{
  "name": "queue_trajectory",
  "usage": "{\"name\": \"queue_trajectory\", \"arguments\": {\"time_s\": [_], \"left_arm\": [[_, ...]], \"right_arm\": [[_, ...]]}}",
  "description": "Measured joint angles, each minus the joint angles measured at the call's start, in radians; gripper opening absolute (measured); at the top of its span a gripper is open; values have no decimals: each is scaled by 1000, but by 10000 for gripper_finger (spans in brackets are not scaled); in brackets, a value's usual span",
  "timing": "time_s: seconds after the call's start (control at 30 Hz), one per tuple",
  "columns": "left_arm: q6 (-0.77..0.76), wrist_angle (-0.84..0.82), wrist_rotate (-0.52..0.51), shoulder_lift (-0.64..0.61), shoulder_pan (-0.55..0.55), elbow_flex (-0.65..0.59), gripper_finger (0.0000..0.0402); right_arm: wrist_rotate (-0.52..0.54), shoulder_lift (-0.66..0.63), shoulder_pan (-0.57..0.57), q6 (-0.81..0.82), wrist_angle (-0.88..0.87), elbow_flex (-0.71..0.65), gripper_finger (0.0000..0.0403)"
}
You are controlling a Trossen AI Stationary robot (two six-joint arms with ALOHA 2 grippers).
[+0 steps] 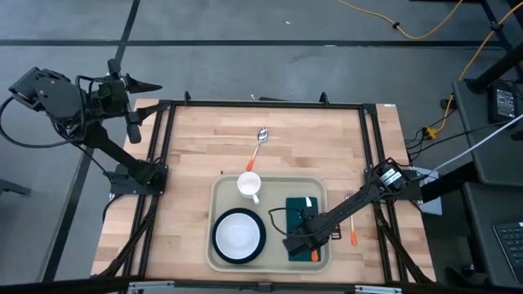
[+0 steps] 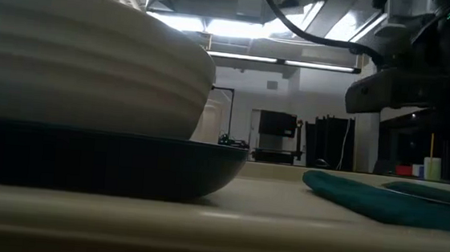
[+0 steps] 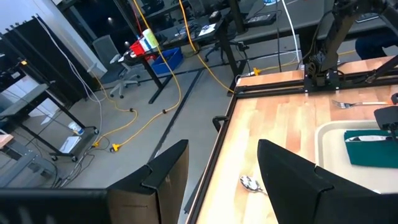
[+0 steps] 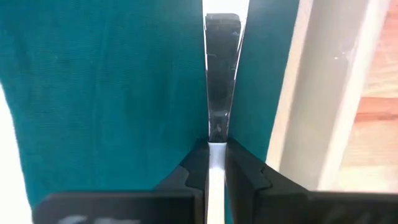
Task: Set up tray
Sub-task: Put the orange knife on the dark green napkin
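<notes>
The right hand [image 4: 216,163], pinching a utensil's silver blade [image 4: 219,74] over the green napkin [image 1: 304,220] at the tray's [image 1: 219,189] three o'clock side, seems mid-placement; next, lower and release.

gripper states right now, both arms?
Left claw: open, empty, parked off the table's far left corner.
Right claw: shut on a metal utensil, over the green napkin in the tray.

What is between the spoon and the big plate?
The white cup sits between the spoon and the plate, inside the tray. The high view shows it.
</notes>
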Motion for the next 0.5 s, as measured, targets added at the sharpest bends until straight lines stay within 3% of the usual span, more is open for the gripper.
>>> {"name": "queue_trajectory", "arguments": {"time_s": [0.5], "left_arm": [[0,0,3,0,0,0,187]], "right_arm": [[-8,11,0,0,6,2,39]]}}
